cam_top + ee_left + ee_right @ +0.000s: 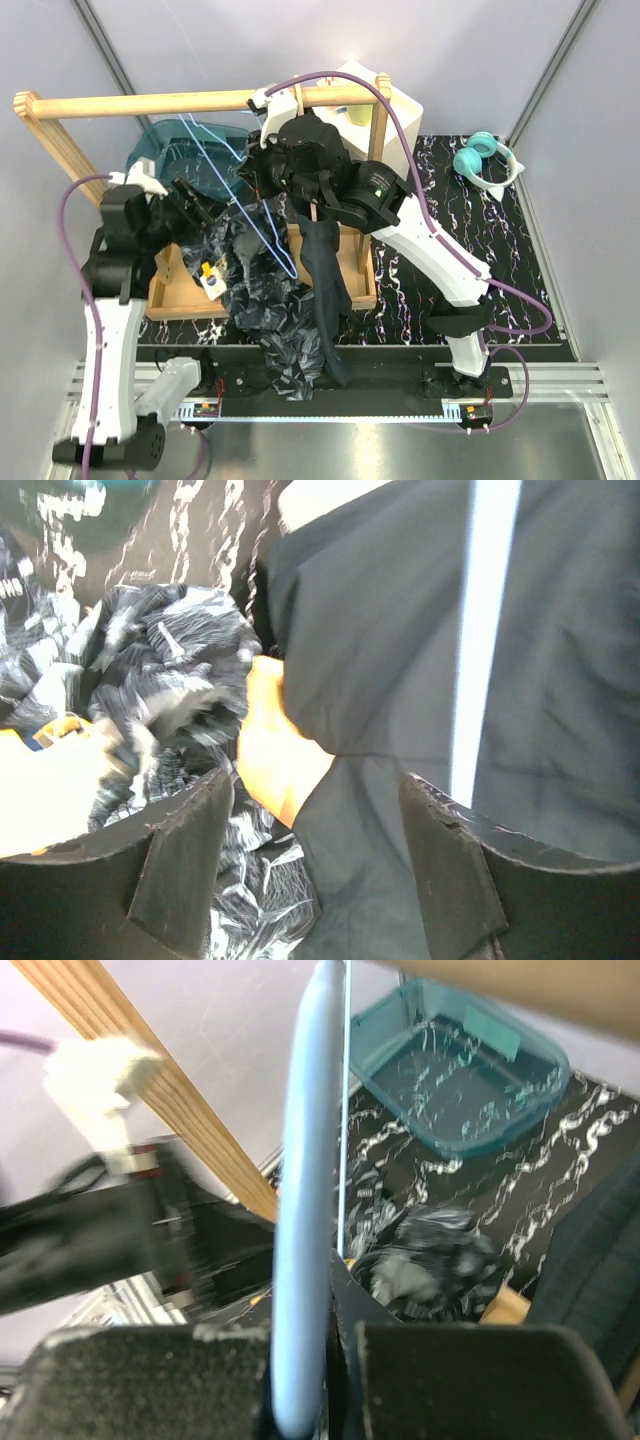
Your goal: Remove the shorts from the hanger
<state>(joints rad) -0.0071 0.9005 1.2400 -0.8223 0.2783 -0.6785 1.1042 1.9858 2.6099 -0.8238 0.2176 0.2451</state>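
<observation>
- Toward 12 o'clock on the table (pixel 520 290), under the top bar of a wooden rack (pixel 150 102), the right gripper (pixel 305 1335) is clamped on the pale blue hanger (pixel 300 1210). The wrist view shows the hanger's bar pinched between the two fingers.
- At about 9 o'clock the left gripper (pixel 315 810) has its fingers spread apart with nothing between them. It points at the cloth from close by, but I cannot tell if it touches it.
- The dark shorts (pixel 325 275) hang near the centre and trail down toward 6 o'clock, over the front edge of a wooden tray (pixel 175 298).
- A thin pale blue line runs across the dark cloth in the left wrist view. It looks like part of the hanger, but the shorts are not on it.
- A patterned cloth (pixel 270 310) lies heaped just to the 8 o'clock side of the shorts, touching them. It looks like a separate garment.
- My judgement is that the task is at a late stage: the hanger is secured, and the shorts are already off it.
- What is left is closing the left gripper on the empty hanger.
</observation>
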